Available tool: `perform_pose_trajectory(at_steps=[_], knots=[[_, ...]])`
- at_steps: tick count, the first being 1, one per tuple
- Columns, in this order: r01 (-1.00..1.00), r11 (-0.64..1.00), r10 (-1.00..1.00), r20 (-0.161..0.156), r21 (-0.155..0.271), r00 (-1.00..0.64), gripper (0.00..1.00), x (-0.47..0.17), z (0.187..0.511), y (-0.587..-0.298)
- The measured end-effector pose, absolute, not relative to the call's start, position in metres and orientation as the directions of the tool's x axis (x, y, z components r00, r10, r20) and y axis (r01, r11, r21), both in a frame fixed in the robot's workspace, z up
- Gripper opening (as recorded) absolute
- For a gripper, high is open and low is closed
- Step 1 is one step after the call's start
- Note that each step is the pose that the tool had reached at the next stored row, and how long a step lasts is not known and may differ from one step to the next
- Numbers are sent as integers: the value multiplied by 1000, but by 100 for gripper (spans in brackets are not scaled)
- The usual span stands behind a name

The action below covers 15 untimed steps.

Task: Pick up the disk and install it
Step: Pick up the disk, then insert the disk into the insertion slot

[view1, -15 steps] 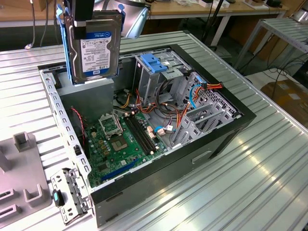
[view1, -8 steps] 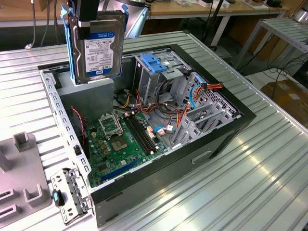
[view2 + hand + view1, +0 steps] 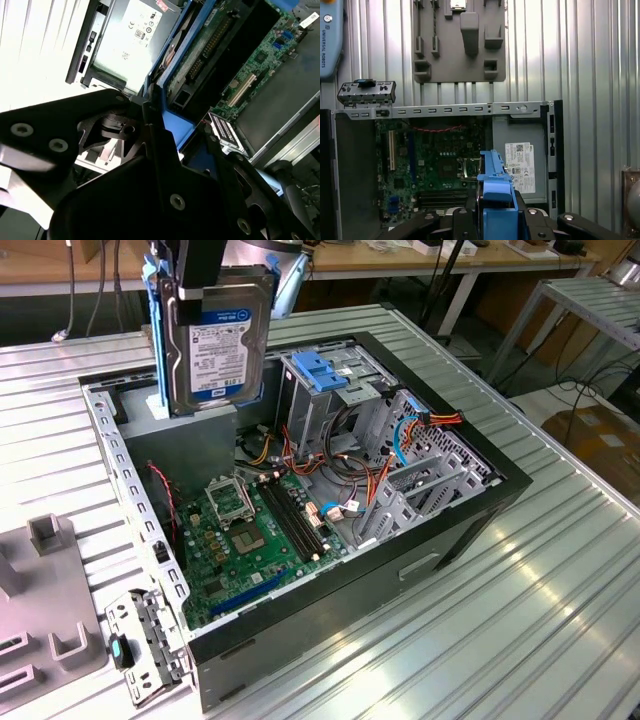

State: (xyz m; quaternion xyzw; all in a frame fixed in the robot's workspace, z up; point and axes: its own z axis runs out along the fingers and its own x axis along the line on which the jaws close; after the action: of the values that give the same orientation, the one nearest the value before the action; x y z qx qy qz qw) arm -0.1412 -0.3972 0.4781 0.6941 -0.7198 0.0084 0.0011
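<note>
Disk [image 3: 220,340] in tool [image 3: 215,275] above case [image 3: 420,560]

Claw [image 3: 205,270] raised and pointing down, both fingers clamped on the upright disk [image 3: 220,345].

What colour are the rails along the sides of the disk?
Blue; the rails on the disk show best in the exterior view.

You're working on a ribbed aluminium table [image 3: 480,640]. In the exterior view, glare washes its slats pale at nine o'clock and at five o'clock. A long wooden bench [image 3: 400,268] stands behind it at twelve o'clock. At two o'clock sits a second slatted metal table [image 3: 600,295], and at three o'clock a cardboard box [image 3: 600,435] rests on the dark floor [image 3: 530,370].
</note>
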Motion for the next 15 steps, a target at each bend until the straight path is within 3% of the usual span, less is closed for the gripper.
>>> perform_pose_trajectory(at_steps=[15], knots=[[-999,36,-999,13,-11,-36,37,-136,478,-407]])
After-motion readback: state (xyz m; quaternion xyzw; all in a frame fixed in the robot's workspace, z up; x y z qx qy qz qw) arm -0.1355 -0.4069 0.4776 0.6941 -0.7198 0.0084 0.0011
